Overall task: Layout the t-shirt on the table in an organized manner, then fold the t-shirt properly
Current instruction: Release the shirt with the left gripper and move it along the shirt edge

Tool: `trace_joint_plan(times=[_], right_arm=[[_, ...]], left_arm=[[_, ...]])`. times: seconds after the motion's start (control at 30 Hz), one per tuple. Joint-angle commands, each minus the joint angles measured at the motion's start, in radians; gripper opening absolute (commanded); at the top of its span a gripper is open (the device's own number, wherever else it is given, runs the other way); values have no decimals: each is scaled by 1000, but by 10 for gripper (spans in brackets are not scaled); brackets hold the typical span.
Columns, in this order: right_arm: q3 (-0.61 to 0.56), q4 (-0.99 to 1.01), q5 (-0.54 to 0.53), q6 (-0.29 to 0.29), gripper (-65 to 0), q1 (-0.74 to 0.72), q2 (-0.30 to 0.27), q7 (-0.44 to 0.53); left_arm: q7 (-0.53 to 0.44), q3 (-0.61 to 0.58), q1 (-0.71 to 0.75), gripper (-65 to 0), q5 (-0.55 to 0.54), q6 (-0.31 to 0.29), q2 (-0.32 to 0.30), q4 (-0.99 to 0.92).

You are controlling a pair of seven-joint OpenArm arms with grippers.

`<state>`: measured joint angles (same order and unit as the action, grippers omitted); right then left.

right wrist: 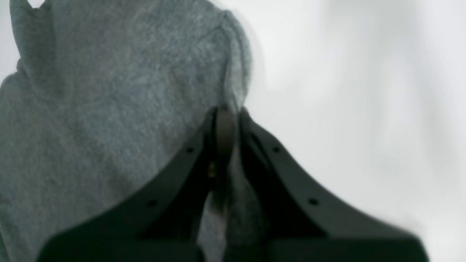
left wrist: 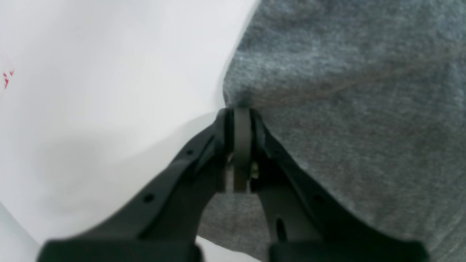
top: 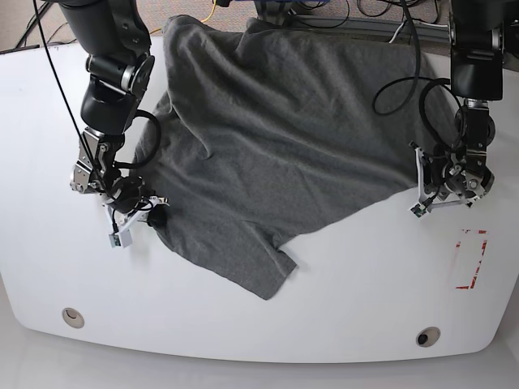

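Observation:
The grey t-shirt (top: 284, 138) lies crumpled across the back and middle of the white table (top: 340, 324), with one sleeve pointing toward the front. On the base view's left, my right gripper (top: 154, 215) is down at the shirt's left edge. The right wrist view shows it (right wrist: 227, 109) shut on a fold of the t-shirt (right wrist: 109, 109). My left gripper (top: 417, 182) is at the shirt's right edge. In the left wrist view it (left wrist: 242, 109) is shut on the hem of the t-shirt (left wrist: 346, 91), over the table (left wrist: 91, 109).
A red tape rectangle (top: 470, 259) marks the table at the front right. Two round grommet holes (top: 73, 316) (top: 427, 335) sit near the front edge. Cables (top: 324, 10) run behind the table's back edge.

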<state>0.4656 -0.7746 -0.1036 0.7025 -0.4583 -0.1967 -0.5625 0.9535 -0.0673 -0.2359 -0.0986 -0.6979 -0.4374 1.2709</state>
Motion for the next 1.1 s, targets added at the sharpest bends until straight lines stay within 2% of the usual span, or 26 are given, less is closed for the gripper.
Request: trace_joint_plan(times=[0.0, 0.1, 0.2, 0.3, 0.33, 0.5, 0.63, 0.8, 1.07], right_arm=[[-1, -35, 32, -4, -648, -9, -11, -38], [-3, -56, 32, -4, -648, 2, -11, -40], [-3, -72, 34, -4, -648, 3, -11, -44], [-3, -72, 34, -4, -648, 5, -11, -44], [-3, -72, 34, -4, -648, 5, -11, -44], [-3, -72, 34, -4, -647, 8, -10, -44], [-3, -72, 34, -4, -647, 10, -7, -44], [-3, -72, 34, -4, -647, 10, -5, -44], [-3, -72, 34, -4, -647, 11, -8, -44]], left_arm=[[0, 48, -29, -600, -3, 0, -13, 16], [0, 94, -41, -510, -3, 0, -11, 40], [2, 134, -44, -378, -16, 0, -10, 76], [5, 169, -44, -279, -60, 0, -10, 106], [9, 180, -44, -268, -74, 0, -11, 117], [77, 249, -41, -267, -143, 0, -18, 163], [135, 377, 19, -265, -188, 0, -19, 201], [149, 518, 106, -265, -203, 0, -19, 206], [147, 639, 220, -265, -203, 0, -15, 201]])
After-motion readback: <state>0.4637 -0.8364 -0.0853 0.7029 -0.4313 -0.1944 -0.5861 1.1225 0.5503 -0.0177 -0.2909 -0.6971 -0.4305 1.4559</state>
